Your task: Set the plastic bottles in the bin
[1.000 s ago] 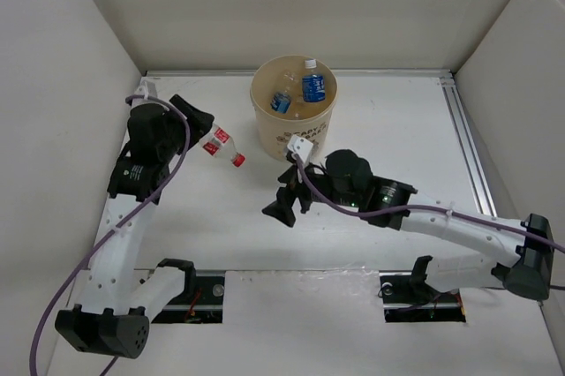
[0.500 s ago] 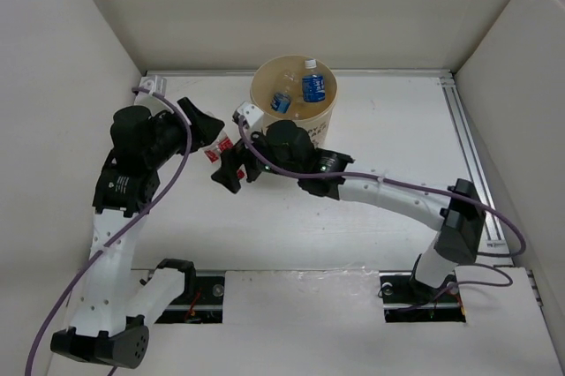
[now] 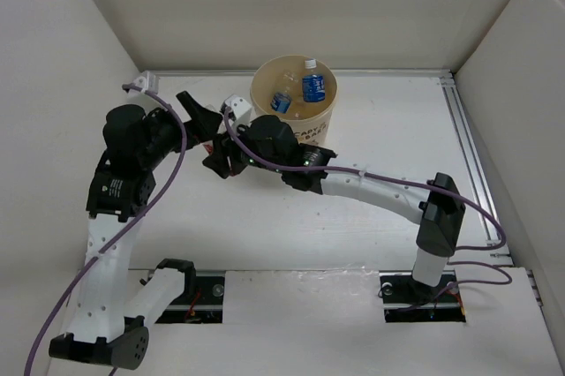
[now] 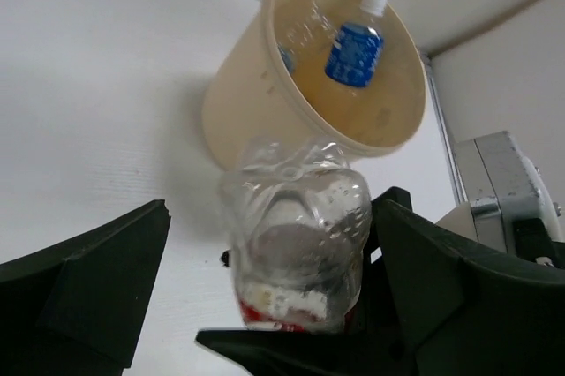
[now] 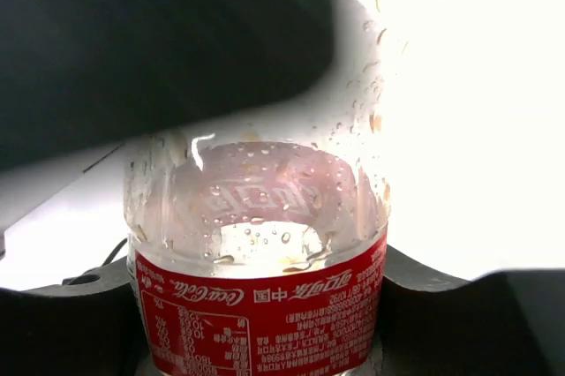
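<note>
Red-label bottle (image 4: 296, 244) is hanging between both grippers, near the bin (image 4: 238, 102)
The right gripper (image 5: 265, 323) is clamping it at the label — the left gripper (image 4: 275, 208) is standing wide open around it, fingers (image 4: 97, 279) clear; two blue-label bottles (image 3: 313, 86) are lying inside the bin

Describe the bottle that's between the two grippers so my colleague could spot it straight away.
Start at the big tan bin at the back of the table. Just left of it, the right gripper clamps a small clear bottle. It alone wears a red label; the bottles in the bin have blue ones.
</note>
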`<state>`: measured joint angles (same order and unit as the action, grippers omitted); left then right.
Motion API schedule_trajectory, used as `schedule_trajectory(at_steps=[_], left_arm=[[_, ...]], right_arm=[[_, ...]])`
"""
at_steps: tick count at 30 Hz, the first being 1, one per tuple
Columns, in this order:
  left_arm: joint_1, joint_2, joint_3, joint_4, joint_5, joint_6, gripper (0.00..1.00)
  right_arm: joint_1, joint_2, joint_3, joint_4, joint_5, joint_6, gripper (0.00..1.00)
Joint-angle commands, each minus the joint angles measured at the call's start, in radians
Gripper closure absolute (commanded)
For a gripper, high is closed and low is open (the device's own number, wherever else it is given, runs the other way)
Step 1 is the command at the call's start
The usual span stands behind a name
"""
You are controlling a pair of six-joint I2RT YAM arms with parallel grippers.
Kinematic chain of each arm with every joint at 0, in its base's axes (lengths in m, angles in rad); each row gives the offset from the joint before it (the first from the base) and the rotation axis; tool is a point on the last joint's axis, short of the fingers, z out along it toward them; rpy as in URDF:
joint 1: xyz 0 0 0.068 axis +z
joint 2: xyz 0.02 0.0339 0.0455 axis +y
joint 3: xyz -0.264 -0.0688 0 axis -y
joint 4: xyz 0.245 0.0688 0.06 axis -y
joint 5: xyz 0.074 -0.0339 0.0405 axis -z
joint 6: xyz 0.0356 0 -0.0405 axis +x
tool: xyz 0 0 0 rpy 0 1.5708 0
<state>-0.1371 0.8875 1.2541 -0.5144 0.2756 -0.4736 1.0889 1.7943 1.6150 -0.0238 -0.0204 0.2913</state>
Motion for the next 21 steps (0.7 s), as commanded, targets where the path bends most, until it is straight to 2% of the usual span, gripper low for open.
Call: schedule_trajectory(at_steps=[1, 4, 6, 11, 16, 18, 19, 20, 21], left_arm=[[-0.002, -0.019, 0.137, -0.022, -0.265, -0.063, 0.0], [-0.002, -0.028, 0.194, -0.05, -0.451, -0.152, 0.0], [-0.002, -0.028, 0.244, -0.05, -0.484, -0.169, 0.0], [-0.002, 0.007, 0.268, -0.027, -0.417, -0.16, 0.0], [-0.002, 0.016, 0.183, 0.049, -0.337, -0.142, 0.0], [-0.002, 0.016, 0.162, 0.069, -0.316, -0.142, 0.0], [-0.002, 0.016, 0.15, 0.082, -0.296, -0.142, 0.0], [-0.002, 0.016, 0.149, 0.082, -0.286, -0.132, 0.0], [-0.002, 0.027, 0.149, 0.092, -0.286, -0.123, 0.0]], right_arm=[[-0.052, -0.03, 0.062, 0.081, 0.047, -0.017, 1.0], [-0.138, -0.039, 0.092, 0.059, 0.022, -0.026, 1.0], [-0.205, -0.039, 0.123, 0.048, -0.002, -0.035, 1.0], [-0.339, -0.006, 0.23, -0.018, -0.058, -0.056, 1.0], [-0.455, 0.091, 0.367, -0.099, -0.115, -0.116, 0.96], [-0.477, 0.132, 0.416, -0.132, -0.115, -0.125, 0.86], [-0.486, 0.142, 0.425, -0.133, -0.124, -0.126, 0.76], [-0.5, 0.142, 0.425, -0.145, -0.133, -0.126, 0.42], [-0.5, 0.142, 0.425, -0.145, -0.133, -0.126, 0.35]])
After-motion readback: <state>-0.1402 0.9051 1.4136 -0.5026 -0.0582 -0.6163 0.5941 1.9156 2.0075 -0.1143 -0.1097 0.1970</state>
